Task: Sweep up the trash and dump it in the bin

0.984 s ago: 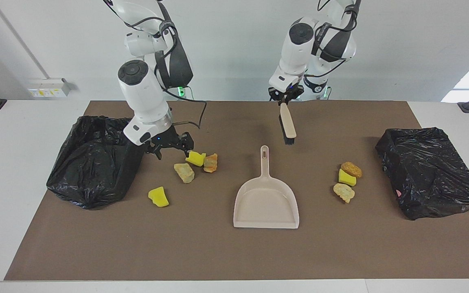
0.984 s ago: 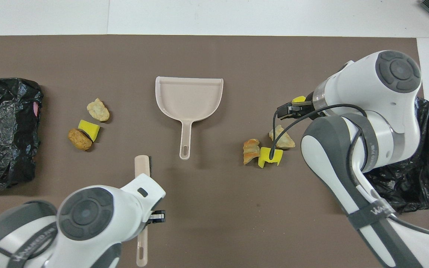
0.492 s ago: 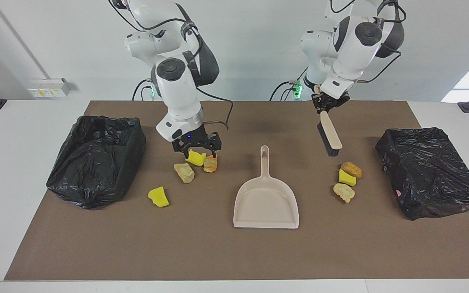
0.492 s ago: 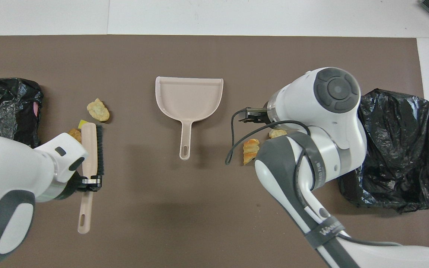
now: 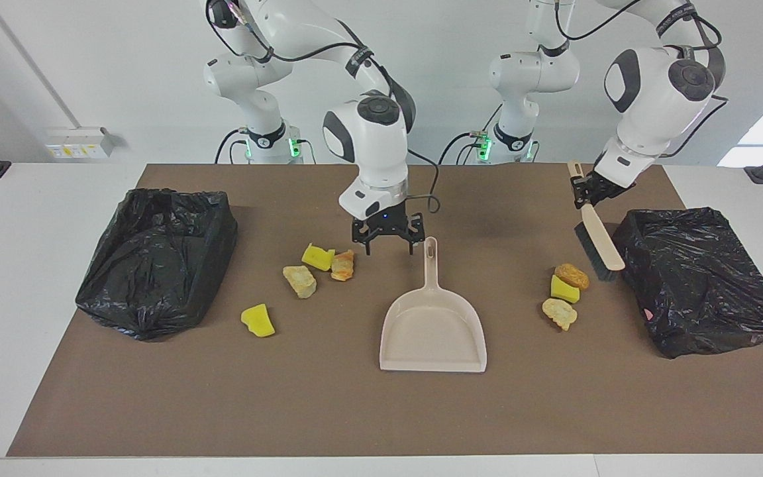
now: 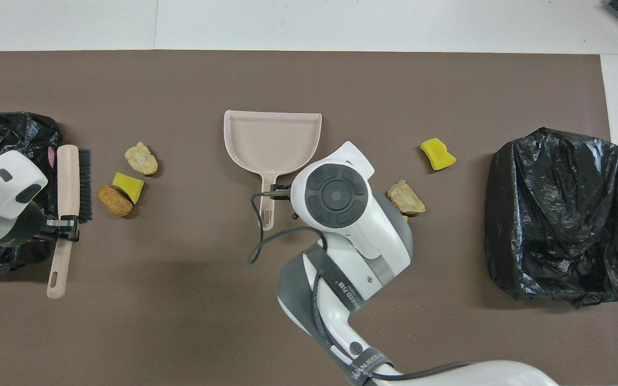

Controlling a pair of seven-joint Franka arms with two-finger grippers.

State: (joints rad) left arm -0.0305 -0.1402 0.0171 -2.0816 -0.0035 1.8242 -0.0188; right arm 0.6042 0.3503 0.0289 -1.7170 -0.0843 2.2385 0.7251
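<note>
Beige plastic dustpan [image 5: 433, 334] lies flat at the middle of the frame, its handle pointing up the picture toward the robots. My right gripper [image 5: 387, 243], which a second ago was in the air near a yellow chunk next to the black-bagged bin [image 5: 156, 258] at the right arm's end, now hangs low just beside the tip of that handle. Its fingers are spread wide and it holds nothing.

My left gripper [image 5: 585, 192] is clamped on the handle of the hand brush [image 5: 599, 240]. It has carried the brush away from the frame's centre to the left arm's end. The bristles now hang at the edge of the second bagged bin [image 5: 699, 278], just beside three scraps [image 5: 564, 289].

The trash has not moved. Those three sit in a tight cluster between dustpan and bin; the other four [image 5: 318, 257] lie loosely grouped in mid-frame toward the right arm's end.

I read this as set-up finished and sweeping not yet begun: the pan must be gripped and brought to the scraps.
</note>
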